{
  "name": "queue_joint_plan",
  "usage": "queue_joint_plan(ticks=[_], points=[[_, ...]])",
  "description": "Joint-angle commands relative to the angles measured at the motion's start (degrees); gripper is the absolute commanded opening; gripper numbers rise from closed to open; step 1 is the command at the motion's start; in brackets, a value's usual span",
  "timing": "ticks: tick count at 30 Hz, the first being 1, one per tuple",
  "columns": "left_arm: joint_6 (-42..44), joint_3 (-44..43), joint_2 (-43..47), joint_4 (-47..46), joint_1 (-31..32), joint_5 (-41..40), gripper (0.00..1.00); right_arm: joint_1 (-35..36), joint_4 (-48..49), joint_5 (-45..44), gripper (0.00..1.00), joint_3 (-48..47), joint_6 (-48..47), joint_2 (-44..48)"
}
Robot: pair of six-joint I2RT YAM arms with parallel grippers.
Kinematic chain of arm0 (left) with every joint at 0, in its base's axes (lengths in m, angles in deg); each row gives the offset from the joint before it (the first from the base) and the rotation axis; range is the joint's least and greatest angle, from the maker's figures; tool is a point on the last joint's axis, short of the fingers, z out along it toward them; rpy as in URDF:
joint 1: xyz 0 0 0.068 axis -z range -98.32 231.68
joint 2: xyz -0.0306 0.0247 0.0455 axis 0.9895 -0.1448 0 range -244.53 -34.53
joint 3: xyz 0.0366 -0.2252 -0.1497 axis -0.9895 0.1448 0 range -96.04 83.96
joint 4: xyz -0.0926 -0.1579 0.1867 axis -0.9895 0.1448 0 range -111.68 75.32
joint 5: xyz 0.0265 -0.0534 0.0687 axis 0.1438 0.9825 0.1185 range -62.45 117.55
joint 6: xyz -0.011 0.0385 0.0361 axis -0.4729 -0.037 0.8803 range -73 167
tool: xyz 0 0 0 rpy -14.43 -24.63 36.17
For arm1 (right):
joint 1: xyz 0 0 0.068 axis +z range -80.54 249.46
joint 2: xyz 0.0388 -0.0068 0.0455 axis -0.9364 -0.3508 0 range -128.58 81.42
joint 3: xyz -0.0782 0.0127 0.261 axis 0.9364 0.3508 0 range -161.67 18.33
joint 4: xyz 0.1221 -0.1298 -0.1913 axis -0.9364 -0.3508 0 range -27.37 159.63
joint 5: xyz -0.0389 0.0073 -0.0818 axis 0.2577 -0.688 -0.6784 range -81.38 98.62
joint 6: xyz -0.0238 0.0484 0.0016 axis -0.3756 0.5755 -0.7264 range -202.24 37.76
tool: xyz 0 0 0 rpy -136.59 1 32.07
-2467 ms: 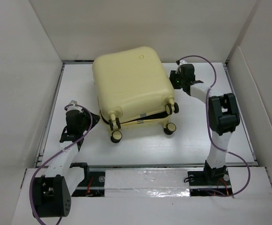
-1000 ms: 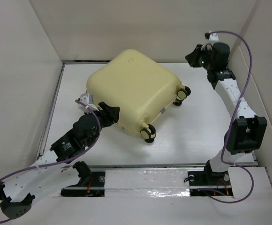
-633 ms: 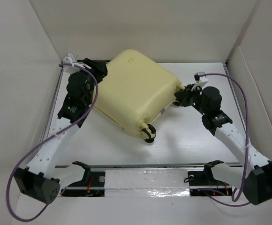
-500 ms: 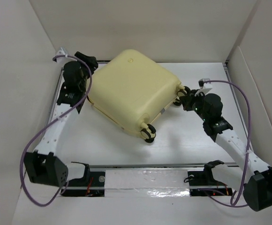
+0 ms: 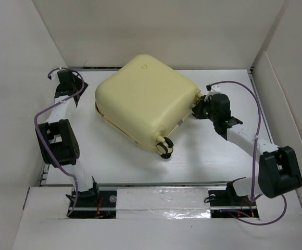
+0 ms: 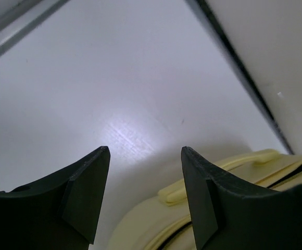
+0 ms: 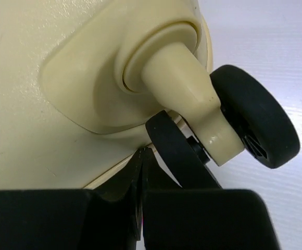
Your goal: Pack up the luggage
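The luggage [image 5: 143,99], a pale-yellow hard-shell suitcase, lies closed on the white table, turned at an angle. One caster wheel [image 5: 165,148] shows at its near corner. My left gripper [image 5: 67,78] is open and empty at the far left, apart from the case; its wrist view shows a yellow edge and handle of the luggage [image 6: 213,172] below the fingers. My right gripper [image 5: 199,107] is shut with nothing between the fingers, its tips [image 7: 143,156] pressed against the case's right corner beside a caster wheel [image 7: 255,122].
White walls enclose the table on the left [image 5: 21,78], back [image 5: 161,31] and right [image 5: 291,99]. A black rail [image 5: 78,69] runs along the back left edge. The arm bases and a taped strip [image 5: 161,198] lie at the near edge.
The left arm has drawn back from the luggage's left edge to the far left corner. The right gripper has stayed at the right caster, a little higher. The luggage holds its place.
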Motion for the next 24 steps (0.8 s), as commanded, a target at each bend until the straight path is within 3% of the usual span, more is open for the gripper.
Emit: queue_joint_plan(ticks=[1, 8, 14, 18, 24], points=[[0.23, 2.12, -0.47, -0.72, 0.83, 1.78, 0.54, 0.87, 3.2, -0.89, 0.0, -7.41, -0.74, -4.61], [-3.8, 9.68, 0.06, -6.87, 4.7, 3.98, 0.54, 3.24, 3.98, -1.24, 0.0, -14.19, -0.83, -14.37], [-12.59, 28.03, 5.24, -20.31, 7.86, 4.25, 0.49, 4.39, 2.58, 0.69, 0.01, -20.43, -1.79, -20.36], [-15.41, 43.22, 13.3, -29.54, 11.1, 2.76, 0.47, 4.39, -0.31, 1.92, 0.01, -25.79, -3.37, -23.7], [-14.1, 55.19, 27.7, -30.36, 18.22, 0.47, 0.45, 3.25, -4.36, 4.39, 0.02, -32.83, -5.13, -28.1]])
